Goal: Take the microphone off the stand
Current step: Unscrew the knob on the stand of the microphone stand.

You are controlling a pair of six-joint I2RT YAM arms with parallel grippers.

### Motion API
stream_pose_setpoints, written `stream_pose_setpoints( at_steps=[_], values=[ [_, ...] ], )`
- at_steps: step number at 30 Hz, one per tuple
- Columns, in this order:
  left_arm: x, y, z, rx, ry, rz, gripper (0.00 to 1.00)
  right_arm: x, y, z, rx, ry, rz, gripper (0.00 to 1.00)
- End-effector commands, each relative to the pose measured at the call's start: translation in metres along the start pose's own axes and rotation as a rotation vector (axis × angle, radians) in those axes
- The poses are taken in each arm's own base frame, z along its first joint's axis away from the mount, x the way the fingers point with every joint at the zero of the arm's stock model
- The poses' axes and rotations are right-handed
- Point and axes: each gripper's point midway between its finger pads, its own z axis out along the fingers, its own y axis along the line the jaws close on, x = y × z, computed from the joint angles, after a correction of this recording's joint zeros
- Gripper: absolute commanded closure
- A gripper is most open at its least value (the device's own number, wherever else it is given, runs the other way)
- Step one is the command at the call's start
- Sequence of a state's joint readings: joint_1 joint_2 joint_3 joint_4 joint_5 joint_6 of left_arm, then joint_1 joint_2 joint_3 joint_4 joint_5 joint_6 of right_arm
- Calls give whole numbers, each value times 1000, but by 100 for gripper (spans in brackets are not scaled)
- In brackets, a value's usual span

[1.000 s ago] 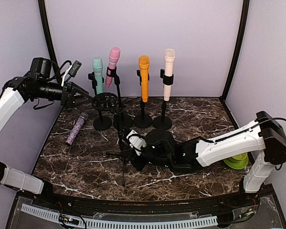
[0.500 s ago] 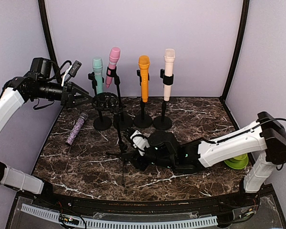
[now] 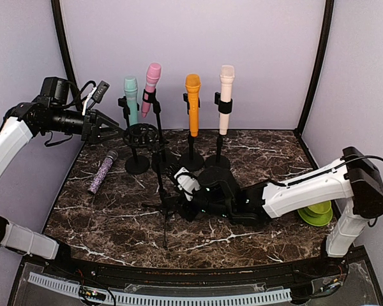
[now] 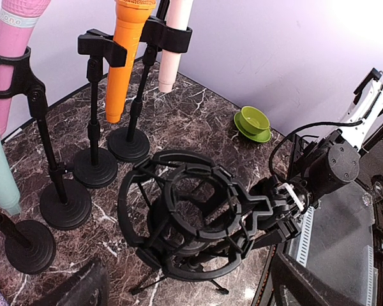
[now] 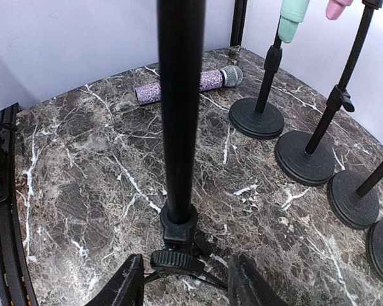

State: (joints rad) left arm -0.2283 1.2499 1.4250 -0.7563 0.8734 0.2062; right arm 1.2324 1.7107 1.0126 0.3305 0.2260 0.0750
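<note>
A black tripod stand (image 3: 161, 191) carries an empty ring-shaped shock mount (image 3: 142, 135) at its top. A glittery purple microphone (image 3: 103, 171) lies flat on the marble at the left, apart from the stand. My left gripper (image 3: 110, 129) hovers open just left of the mount; the mount (image 4: 198, 220) fills the middle of the left wrist view, beyond the fingers (image 4: 76, 290). My right gripper (image 3: 180, 191) is low at the stand's foot. Its jaws are open on either side of the pole's hub (image 5: 179, 255), with a gap on each side. The purple microphone (image 5: 188, 84) lies beyond.
Four round-based stands line the back, holding a teal (image 3: 131, 95), a pink (image 3: 151, 83), an orange (image 3: 192, 102) and a cream microphone (image 3: 226, 95). A green bowl on a saucer (image 3: 316, 213) sits at the right edge by the right arm's base.
My right gripper's jaws have spread apart around the stand's lower pole, and the wrist has shifted slightly toward the back. The left arm and the purple microphone have not moved.
</note>
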Motion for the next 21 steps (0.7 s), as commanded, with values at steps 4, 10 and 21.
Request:
stream_pose_setpoints(
  at_steps=[4, 10, 21],
  values=[
    [-8, -7, -4, 9, -16, 37, 10, -12, 4, 11, -28, -29, 1, 57],
    [-9, -7, -4, 8, -18, 41, 10, -10, 5, 14, -29, -20, -2, 66],
    [-7, -6, -3, 15, -17, 39, 10, -16, 9, 13, -52, -30, 25, 89]
  ],
)
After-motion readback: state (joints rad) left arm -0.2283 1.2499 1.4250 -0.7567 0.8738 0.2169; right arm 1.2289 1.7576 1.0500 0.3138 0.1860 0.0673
